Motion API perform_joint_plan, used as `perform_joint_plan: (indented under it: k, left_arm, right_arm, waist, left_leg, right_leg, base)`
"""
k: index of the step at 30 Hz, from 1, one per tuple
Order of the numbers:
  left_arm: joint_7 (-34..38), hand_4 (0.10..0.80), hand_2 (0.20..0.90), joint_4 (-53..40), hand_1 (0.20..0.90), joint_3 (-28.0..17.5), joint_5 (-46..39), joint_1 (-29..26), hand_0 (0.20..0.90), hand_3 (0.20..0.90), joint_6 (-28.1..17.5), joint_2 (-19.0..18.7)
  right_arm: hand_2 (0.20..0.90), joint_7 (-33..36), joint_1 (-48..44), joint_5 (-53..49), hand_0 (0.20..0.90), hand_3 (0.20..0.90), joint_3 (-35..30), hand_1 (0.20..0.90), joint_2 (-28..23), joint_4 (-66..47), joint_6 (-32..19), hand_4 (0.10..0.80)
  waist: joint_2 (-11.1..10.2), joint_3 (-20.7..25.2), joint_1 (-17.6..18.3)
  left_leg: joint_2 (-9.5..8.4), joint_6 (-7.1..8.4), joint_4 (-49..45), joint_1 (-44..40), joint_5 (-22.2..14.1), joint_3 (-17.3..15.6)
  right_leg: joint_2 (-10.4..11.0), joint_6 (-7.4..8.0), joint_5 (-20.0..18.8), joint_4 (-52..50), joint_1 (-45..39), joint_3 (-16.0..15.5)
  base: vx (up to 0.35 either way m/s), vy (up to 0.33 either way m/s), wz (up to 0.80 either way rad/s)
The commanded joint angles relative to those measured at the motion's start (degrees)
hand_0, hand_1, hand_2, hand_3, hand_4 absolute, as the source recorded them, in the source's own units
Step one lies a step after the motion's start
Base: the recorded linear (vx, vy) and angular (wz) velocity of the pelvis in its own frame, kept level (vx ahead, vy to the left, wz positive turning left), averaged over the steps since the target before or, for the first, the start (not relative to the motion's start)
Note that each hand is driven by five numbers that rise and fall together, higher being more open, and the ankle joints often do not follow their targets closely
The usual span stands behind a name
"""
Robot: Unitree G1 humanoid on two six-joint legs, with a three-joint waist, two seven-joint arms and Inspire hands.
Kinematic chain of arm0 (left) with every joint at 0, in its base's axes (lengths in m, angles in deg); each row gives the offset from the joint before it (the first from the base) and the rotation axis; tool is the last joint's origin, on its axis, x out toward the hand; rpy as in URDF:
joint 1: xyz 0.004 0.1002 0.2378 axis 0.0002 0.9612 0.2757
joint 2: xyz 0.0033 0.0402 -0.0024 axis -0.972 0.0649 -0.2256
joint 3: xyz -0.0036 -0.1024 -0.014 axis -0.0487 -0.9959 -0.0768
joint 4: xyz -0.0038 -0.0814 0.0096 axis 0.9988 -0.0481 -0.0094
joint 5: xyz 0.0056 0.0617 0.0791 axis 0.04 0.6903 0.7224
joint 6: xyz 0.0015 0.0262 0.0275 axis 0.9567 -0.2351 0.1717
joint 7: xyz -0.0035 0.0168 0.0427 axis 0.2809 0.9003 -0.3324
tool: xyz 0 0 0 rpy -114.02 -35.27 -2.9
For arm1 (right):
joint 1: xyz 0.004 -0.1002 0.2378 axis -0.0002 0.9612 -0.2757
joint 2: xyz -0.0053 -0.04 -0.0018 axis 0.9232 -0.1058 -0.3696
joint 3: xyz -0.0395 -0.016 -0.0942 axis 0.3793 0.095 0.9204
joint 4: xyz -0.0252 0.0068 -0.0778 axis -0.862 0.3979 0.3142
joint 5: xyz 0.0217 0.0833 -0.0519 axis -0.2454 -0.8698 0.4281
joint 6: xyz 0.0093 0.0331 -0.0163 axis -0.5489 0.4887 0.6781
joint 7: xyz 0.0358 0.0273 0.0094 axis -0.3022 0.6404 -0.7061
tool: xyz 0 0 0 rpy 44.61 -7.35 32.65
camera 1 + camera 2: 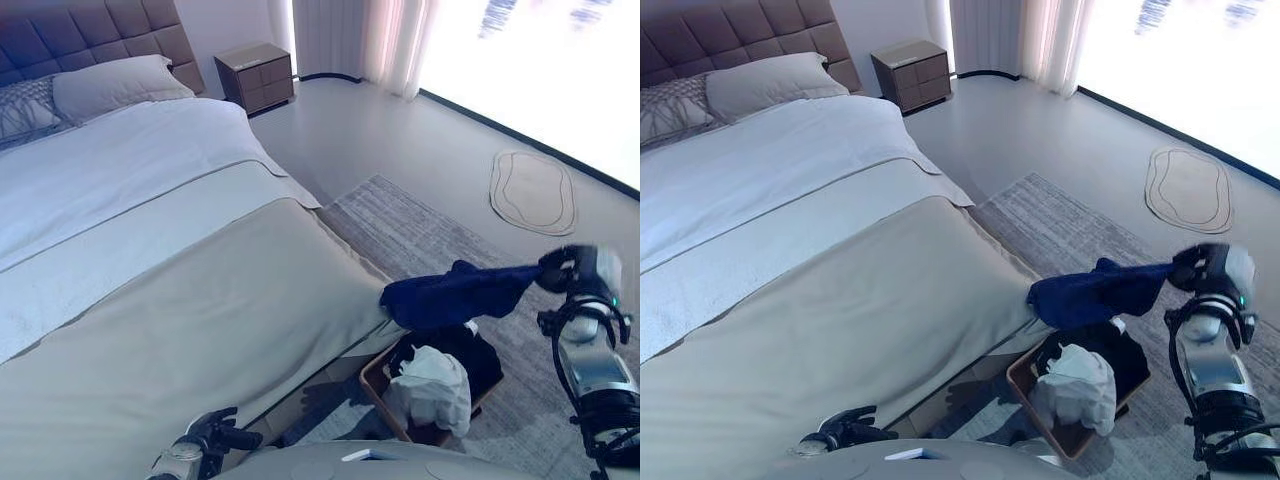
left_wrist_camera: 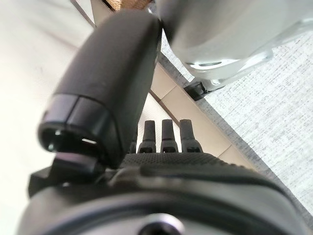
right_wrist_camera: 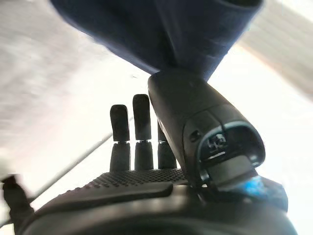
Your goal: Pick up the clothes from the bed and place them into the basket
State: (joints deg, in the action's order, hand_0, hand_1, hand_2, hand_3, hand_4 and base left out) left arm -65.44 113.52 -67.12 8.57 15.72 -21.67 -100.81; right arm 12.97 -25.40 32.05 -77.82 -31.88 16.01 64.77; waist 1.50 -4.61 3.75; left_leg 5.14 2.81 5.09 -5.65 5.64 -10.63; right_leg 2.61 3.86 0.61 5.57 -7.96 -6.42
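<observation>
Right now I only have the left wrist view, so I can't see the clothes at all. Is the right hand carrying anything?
Observer: Yes. The right hand holds a dark blue garment out above the basket.
Operator: Is the basket empty?
Observer: No, a white garment and something dark already lie in it.
Operator: Where does the basket stand?
Observer: On the grey rug, right beside the bed.
Operator: Any clothes left on the bed?
Observer: None that I can see. The left hand is low by the bed's near edge, empty.
</observation>
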Motion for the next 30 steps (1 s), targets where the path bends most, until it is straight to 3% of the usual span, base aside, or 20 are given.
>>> perform_joint_plan:
  k: [1,12,13,15,30]
  left_arm:
    - [-0.2,0.8,0.9,1.3,0.9,0.7,2.1,-3.1,0.9,0.9,-1.6,-3.1]
    - [-1.3,0.8,0.9,0.6,0.9,2.8,3.1,-3.4,0.9,0.9,-2.4,-3.3]
    - [-1.4,0.8,0.9,0.6,0.9,2.9,3.2,-3.4,0.9,0.9,-2.3,-3.3]
    - [-1.5,0.8,0.9,1.0,0.9,3.1,3.5,-3.4,0.9,0.9,-2.6,-3.6]
    - [-2.6,0.8,0.9,1.0,0.9,4.1,5.4,-4.3,0.9,0.9,-2.9,-4.2]
  right_arm:
    - [0.3,0.1,-5.7,5.8,0.3,0.2,1.3,0.3,-2.6,-0.8,-3.7,0.1]
    - [0.3,-0.4,-9.1,6.6,0.3,0.2,7.9,0.3,-1.1,10.6,-2.3,0.1]
    - [0.738,-0.9,-9.2,6.9,0.738,0.711,8.3,0.738,-0.9,11.3,-2.0,0.611]
    - [0.9,-2.3,-9.6,7.8,0.9,0.9,9.2,0.9,-0.5,13.6,-1.8,0.8]
    - [0.9,-6.8,-9.4,9.8,0.9,0.9,14.1,0.9,4.2,26.9,-0.9,0.8]
  waist:
    - [-3.2,0.4,-0.7]
    - [-2.7,-0.3,-2.7]
    - [-2.7,-0.3,-2.8]
    - [-2.6,-0.3,-3.1]
    - [-2.4,-1.0,-4.6]
  left_leg:
    - [-0.88,0.04,-0.2,-2.5,-6.0,0.4]
    - [-1.05,0.18,-0.4,-2.1,-5.9,1.1]
    - [-1.06,0.21,-0.4,-2.1,-5.9,1.2]
    - [-1.05,0.25,-0.3,-2.1,-5.8,1.3]
    - [-1.22,-0.12,-0.1,-1.6,-5.5,2.6]
  right_leg:
    - [-1.3,-1.88,-0.6,-0.8,0.6,-2.0]
    - [-1.1,-1.74,-0.5,-0.6,0.5,-3.5]
    - [-1.1,-1.72,-0.4,-0.6,0.5,-3.6]
    - [-1.1,-1.65,-0.4,-0.6,0.5,-3.8]
    - [-1.1,-1.73,-0.3,-0.6,0.3,-4.7]
  base:
    - [-0.017,-0.039,-0.07]
    - [-0.003,-0.02,-0.01]
    - [0.015,-0.033,0.02]
    - [0.0,0.0,0.0]
    - [0.022,-0.009,0.02]
